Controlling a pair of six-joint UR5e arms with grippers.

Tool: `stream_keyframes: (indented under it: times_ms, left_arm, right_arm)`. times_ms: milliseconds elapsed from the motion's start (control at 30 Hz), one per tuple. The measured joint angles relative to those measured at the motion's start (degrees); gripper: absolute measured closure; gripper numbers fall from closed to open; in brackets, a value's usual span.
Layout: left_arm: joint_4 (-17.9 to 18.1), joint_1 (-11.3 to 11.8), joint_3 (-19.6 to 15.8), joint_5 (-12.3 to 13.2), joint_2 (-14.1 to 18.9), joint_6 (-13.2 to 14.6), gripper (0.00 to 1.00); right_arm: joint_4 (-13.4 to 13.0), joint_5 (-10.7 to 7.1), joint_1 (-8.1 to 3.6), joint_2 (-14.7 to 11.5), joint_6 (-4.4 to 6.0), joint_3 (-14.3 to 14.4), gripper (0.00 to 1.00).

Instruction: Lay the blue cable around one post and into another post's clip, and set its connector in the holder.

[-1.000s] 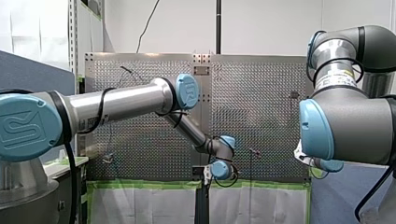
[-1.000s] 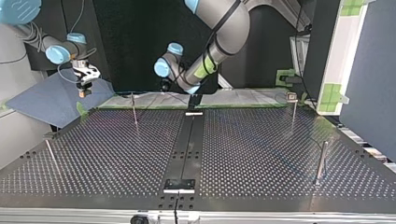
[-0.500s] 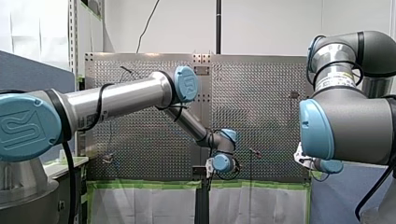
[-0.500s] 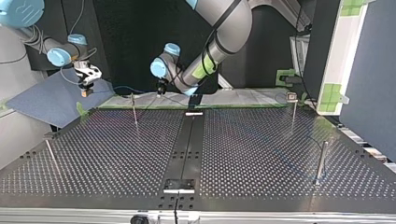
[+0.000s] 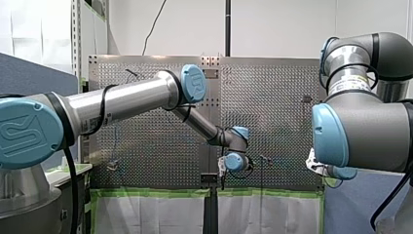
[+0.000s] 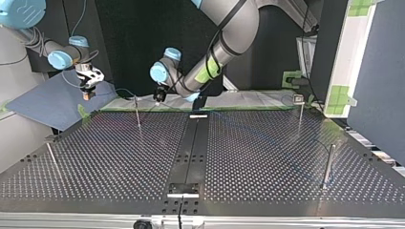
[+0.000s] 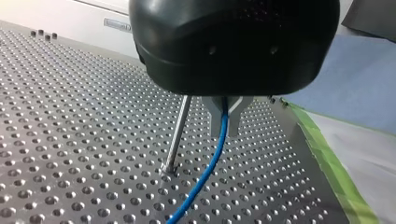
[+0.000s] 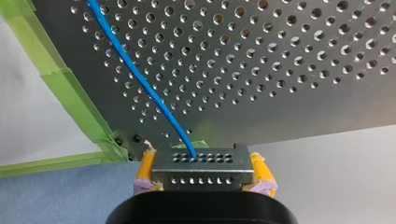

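In the left wrist view my left gripper has its metal fingers shut on the blue cable, just beside a thin metal post. The cable hangs from the fingers toward the perforated plate. In the right wrist view my right gripper has its yellow pads shut on the metal connector, and the cable leaves it across the plate's corner. In the top view my left gripper hovers at the plate's far edge near that post. My right gripper hangs off the far left corner.
More posts stand on the plate: one at the top view's left, one at its right and one with a clip head at the far right. A black strip runs down the middle, with a bracket at its near end. Green tape lines the far edge.
My left arm has swung toward the top view's left, carrying the cable close to the far post. My right gripper has hardly moved.
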Motion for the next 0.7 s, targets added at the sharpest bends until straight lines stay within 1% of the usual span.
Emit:
stream_keyframes:
  times_ms: [167, 267, 700]
  left_arm:
    - [-0.05, 0.28, -0.31, -0.23, 0.01, 0.11, 1.00]
    - [-0.01, 0.36, -0.52, -0.34, 0.00, 0.23, 1.00]
    - [0.15, 0.51, -1.12, -0.40, -0.03, 0.32, 1.00]
  right_arm:
    - [-0.03, -0.10, -0.03, 0.01, 0.79, -0.16, 1.00]
    - [-0.01, -0.18, 0.00, 0.03, 1.01, -0.54, 1.00]
    - [0.41, -0.29, -0.20, 0.08, 1.27, -1.55, 1.00]
